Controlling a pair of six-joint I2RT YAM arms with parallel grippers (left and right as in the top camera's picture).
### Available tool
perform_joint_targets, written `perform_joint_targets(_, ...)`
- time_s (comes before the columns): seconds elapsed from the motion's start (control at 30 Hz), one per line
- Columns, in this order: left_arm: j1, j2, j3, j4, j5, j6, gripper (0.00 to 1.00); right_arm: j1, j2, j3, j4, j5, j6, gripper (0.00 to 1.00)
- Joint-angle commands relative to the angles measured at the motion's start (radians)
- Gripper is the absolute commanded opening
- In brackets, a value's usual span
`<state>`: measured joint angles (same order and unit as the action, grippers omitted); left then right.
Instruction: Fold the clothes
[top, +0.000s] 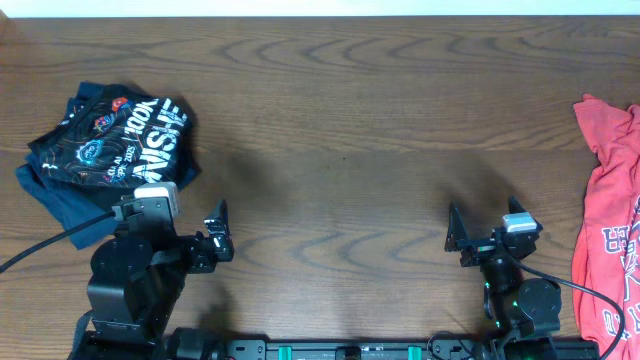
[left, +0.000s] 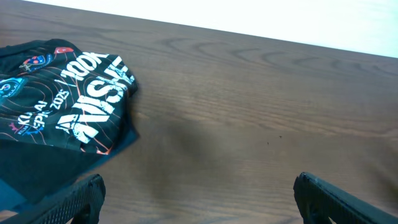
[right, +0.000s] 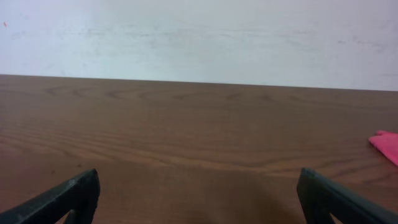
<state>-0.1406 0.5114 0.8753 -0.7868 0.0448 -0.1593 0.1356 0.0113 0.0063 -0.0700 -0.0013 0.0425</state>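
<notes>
Black cloth with white lettering and thin orange lines: the jersey (top: 120, 140) lies in a compact heap at the far-left end of the bench (top: 340, 120). It rests partly on a plainer dark blue cloth (top: 60, 200), and I cannot tell whether that is a separate garment. The heap's long axis runs roughly across the bench, its right end tilted a little toward the far edge. The large print reads at a slant and points toward that same far-right corner. It looks bundled rather than squarely folded, so it probably needs to be spread out on the bare middle first.

Just beside the heap, on its near-right side, the left end effector (top: 222, 232) hovers with its jaws spread wide and nothing between them. Its wrist view looks across the lettering. That raised, near-edge pose looks like a ready position that keeps the centre free for laying cloth flat.

Across the bare wood, the right end effector (top: 455, 235) mirrors it, jaws spread and empty, well apart from the jersey. Farthest right, a red T-shirt (top: 605, 220) lies crumpled at the bench edge.
</notes>
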Motion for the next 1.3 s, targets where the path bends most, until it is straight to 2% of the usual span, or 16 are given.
perform_joint_targets(0.0, -0.004, -0.003, -0.003, 0.003, -0.012, 0.005, 0.98, 0.007, -0.006, -0.001, -0.004, -0.010, -0.014, 0.99)
perform_joint_targets(0.43, -0.004, -0.005, -0.004, 0.004, -0.012, 0.005, 0.98, 0.007, -0.006, -0.001, -0.004, -0.010, -0.014, 0.99)
perform_joint_targets(0.57, 0.035, -0.026, -0.010, -0.051, -0.013, 0.038, 0.98, 0.007, -0.006, -0.001, -0.004, -0.010, -0.014, 0.99)
perform_joint_targets(0.8, 0.135, -0.127, -0.191, -0.014, -0.013, 0.048, 0.98, 0.007, -0.006, -0.001, -0.004, -0.010, -0.014, 0.99)
perform_joint_targets(0.97, 0.138, -0.243, -0.418, 0.196, -0.012, 0.047, 0.98, 0.007, -0.006, -0.001, -0.004, -0.010, -0.014, 0.99)
perform_joint_targets(1.1, 0.137, -0.335, -0.603, 0.446, -0.011, 0.047, 0.98, 0.007, -0.006, -0.001, -0.004, -0.010, -0.014, 0.99)
perform_joint_targets(1.27, 0.137, -0.409, -0.752, 0.668, -0.012, 0.047, 0.98, 0.007, -0.006, -0.001, -0.004, -0.010, -0.014, 0.99)
